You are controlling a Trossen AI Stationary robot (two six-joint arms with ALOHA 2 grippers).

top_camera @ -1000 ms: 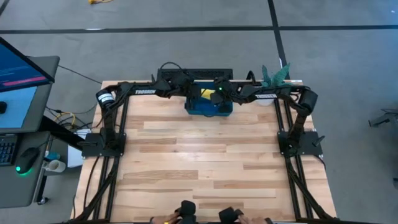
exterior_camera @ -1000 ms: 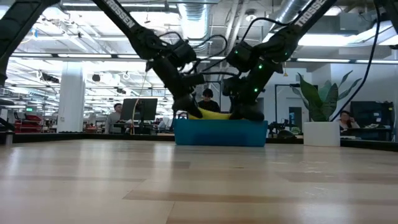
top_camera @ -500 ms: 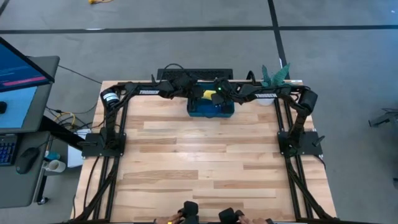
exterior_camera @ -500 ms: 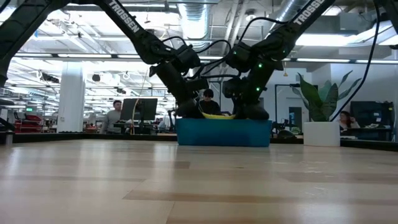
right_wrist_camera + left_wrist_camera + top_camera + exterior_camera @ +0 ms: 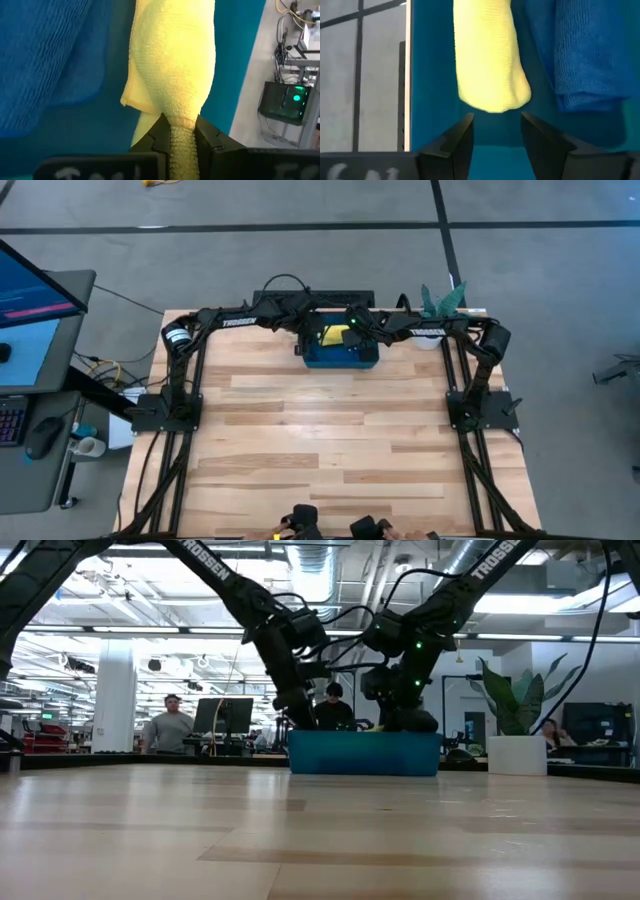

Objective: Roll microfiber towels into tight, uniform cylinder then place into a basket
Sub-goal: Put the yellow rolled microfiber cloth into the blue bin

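Note:
The teal basket [image 5: 340, 352] [image 5: 365, 752] stands at the table's far edge. In it lie a rolled yellow towel [image 5: 490, 55] [image 5: 172, 60] and, beside it, a blue towel [image 5: 592, 55] [image 5: 45, 60]. My left gripper [image 5: 497, 131] [image 5: 312, 332] is open over the basket's left end. Its fingertips stand just short of the yellow roll's blunt end, and the basket floor shows between them. My right gripper [image 5: 181, 134] [image 5: 352, 338] reaches in from the right and is shut on the roll's other end. My right gripper pinches the yellow roll's narrowed end [image 5: 181, 117] between its two fingers, with the bunched cloth filling the gap. The fingers slant down from the table's right side and lie along the roll. The rest of the roll lies in the basket beside the blue towel.
A white pot with a green plant [image 5: 440, 302] [image 5: 517, 750] stands at the far right corner, close to the right arm. The wooden tabletop [image 5: 330, 440] stretches from the basket to the near edge. A person [image 5: 166, 725] walks in the room behind.
My left gripper has opened, let go of the yellow roll's left end and tipped up a little. The yellow roll, which stood out above the basket's rim in the low view, has sunk into the basket. My right gripper keeps its hold.

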